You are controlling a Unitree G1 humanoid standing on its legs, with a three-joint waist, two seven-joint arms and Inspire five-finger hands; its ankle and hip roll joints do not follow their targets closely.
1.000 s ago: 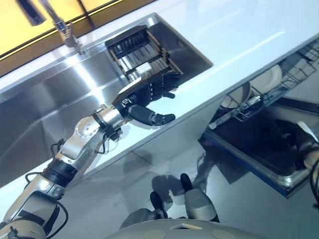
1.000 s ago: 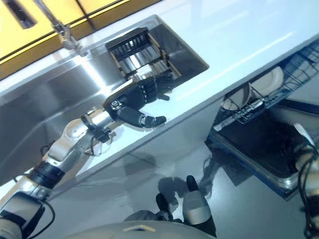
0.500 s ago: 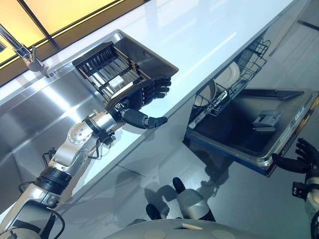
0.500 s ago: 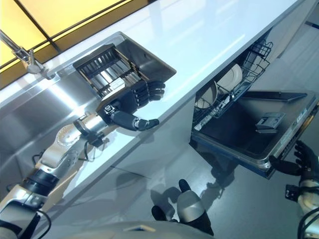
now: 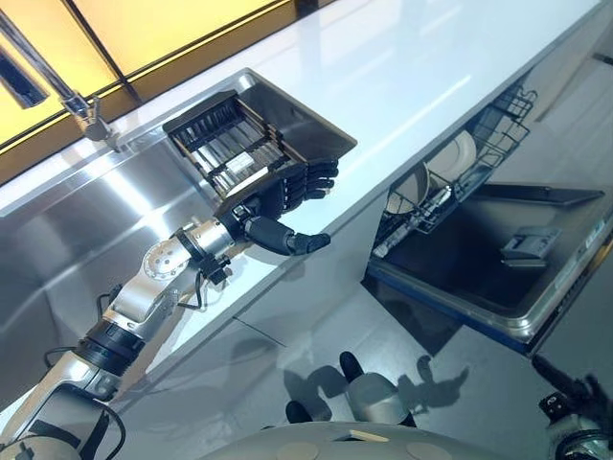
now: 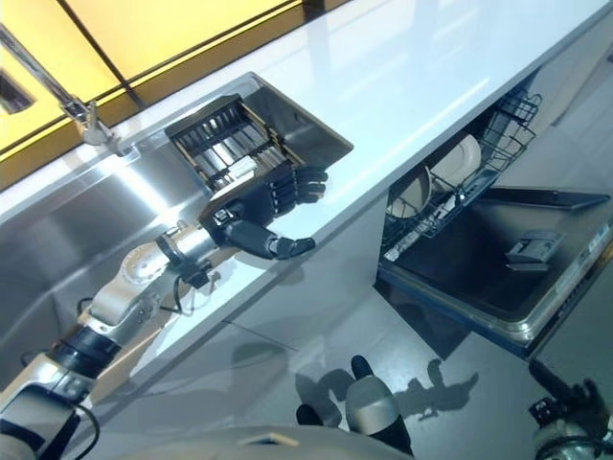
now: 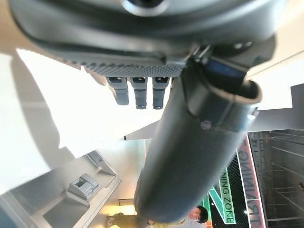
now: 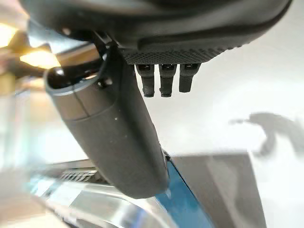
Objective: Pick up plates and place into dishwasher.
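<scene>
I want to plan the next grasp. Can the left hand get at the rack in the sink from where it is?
Probably yes: the left hand, fingers open and empty, hovers at the sink's near edge right beside the dark rack, with nothing between them.

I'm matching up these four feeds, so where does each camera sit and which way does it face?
Left eye view: head, looking down at sink, dish rack, left hand.
Right eye view: beside it; same scene, plates in open dishwasher.
Left wrist view: along the left hand's thumb.
Right wrist view: along right hand, dishwasher door edge below.
Eye views share everything.
</scene>
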